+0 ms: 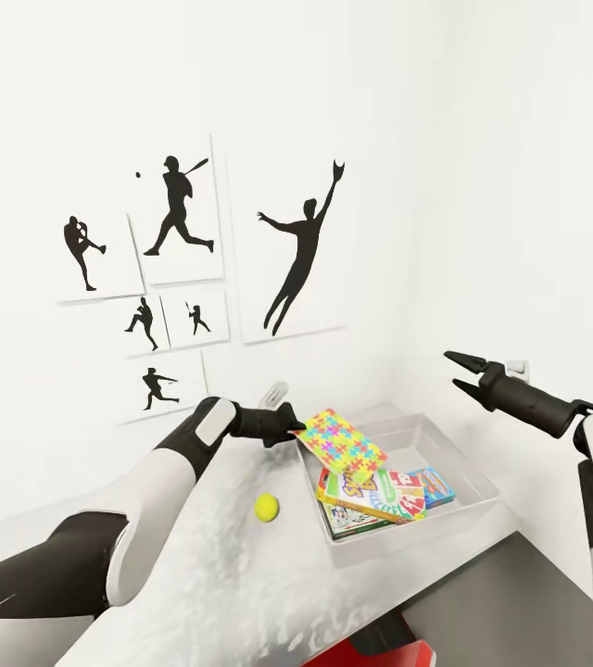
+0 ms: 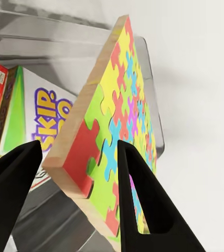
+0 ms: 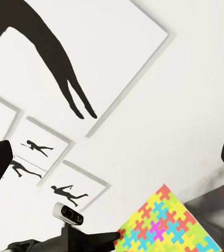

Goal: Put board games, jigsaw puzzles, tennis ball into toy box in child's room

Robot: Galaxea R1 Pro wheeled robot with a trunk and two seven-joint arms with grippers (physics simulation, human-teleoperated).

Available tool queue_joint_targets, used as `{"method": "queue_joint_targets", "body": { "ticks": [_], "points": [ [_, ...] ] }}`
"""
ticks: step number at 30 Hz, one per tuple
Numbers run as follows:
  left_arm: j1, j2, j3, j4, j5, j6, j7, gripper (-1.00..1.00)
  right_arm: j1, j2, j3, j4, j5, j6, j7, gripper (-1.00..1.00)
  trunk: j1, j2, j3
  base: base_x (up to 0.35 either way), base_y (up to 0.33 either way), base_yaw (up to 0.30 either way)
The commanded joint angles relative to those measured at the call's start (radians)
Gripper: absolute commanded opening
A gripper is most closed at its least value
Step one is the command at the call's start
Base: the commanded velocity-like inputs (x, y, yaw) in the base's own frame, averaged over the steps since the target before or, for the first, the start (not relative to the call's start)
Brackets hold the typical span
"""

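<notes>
Our left gripper (image 1: 289, 432) clamps 1 jigsaw puzzle (image 1: 341, 447) above the toy box (image 1: 468, 468) — board games (image 1: 375, 494) partly hidden beneath. Our right gripper (image 1: 456, 371) hangs with jaws apart; tennis ball (image 1: 266, 506) on the table (image 1: 241, 574).

Left hand (image 1: 295, 431) holding jigsaw puzzle (image 1: 341, 446) over toy box (image 1: 475, 474), tennis ball (image 1: 266, 506) beside

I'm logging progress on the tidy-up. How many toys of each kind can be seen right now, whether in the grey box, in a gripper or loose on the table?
Board games: 3, all in the toy box - Skip-Bo box, a green-edged one, a blue-edged one
Jigsaw puzzles: 1, in the left gripper
Tennis balls: 1, on the table
Total: 5
</notes>
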Motion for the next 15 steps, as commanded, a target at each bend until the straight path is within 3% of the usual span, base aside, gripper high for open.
{"method": "queue_joint_targets", "body": {
  "ticks": [1,6,15],
  "points": [
    [-0.001,0.000,0.001,0.000,-0.006,0.005,-0.006,-1.00,0.000,0.000,-0.001,0.000,-0.002,0.004,0.011,1.00,0.001,-0.002,-0.002,0.000,0.000,0.000],
    [-0.002,0.000,-0.001,-0.005,-0.008,0.012,-0.005,-1.00,0.005,0.000,0.002,-0.001,-0.045,0.004,0.010,1.00,0.001,-0.002,-0.003,0.000,0.000,0.000],
    [-0.014,0.000,-0.001,-0.020,-0.009,0.018,-0.014,-1.00,-0.010,0.000,0.003,-0.015,-0.051,0.004,0.003,1.00,0.001,-0.002,-0.016,0.000,0.000,0.000]
  ]
}}
